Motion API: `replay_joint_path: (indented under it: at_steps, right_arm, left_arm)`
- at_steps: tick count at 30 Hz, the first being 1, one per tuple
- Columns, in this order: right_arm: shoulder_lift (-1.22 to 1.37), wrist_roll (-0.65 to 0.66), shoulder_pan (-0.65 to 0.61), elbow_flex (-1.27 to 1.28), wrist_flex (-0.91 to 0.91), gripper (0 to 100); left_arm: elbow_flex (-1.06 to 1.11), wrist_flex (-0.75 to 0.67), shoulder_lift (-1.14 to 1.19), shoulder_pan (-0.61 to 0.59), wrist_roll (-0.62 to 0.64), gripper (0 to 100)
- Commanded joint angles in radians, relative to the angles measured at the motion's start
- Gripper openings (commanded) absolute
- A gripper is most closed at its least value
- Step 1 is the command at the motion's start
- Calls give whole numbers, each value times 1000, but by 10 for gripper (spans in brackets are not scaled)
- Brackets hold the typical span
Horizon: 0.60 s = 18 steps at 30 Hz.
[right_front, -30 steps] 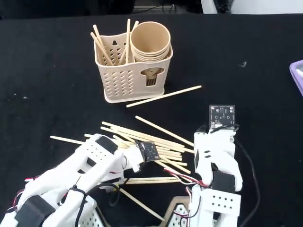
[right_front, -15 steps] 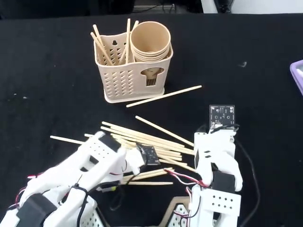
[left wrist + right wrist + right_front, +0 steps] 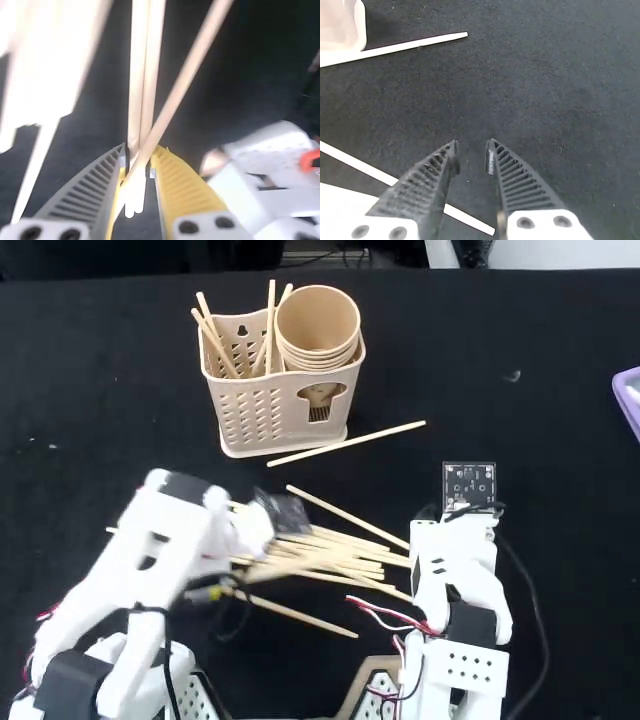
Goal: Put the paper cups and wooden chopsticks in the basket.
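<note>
A robotics lab or hobby workshop is indicated. The surface is covered in plain black fabric. Two white plastic arms, the left arm and the right arm, are mounted at its near edge, with loose red wires and an uncased circuit board left exposed. A ribbed plastic right claw is fitted. Cables are trailed beyond the far edge.

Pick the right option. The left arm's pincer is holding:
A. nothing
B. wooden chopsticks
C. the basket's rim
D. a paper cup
B: in the left wrist view the left pincer is clamped on a few wooden chopsticks that stick out past its tips.
</note>
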Motion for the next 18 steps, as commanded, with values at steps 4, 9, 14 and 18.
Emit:
replay_joint_path:
  at_steps: [4, 9, 14, 18]
  right_arm:
    - [-16, 9, 8, -5, -3, 103]
    - [-16, 9, 8, -5, -3, 103]
    - [-16, 9, 8, -5, -3, 103]
    - [-16, 9, 8, -5, -3, 103]
  left_arm:
    - [-148, 49, -18, -197, -190, 30]
    - [-263, 43, -18, -231, -147, 30]
    - [-318, 17, -6, -166, -15, 30]
    - [-248, -109, -15, -107, 77, 30]
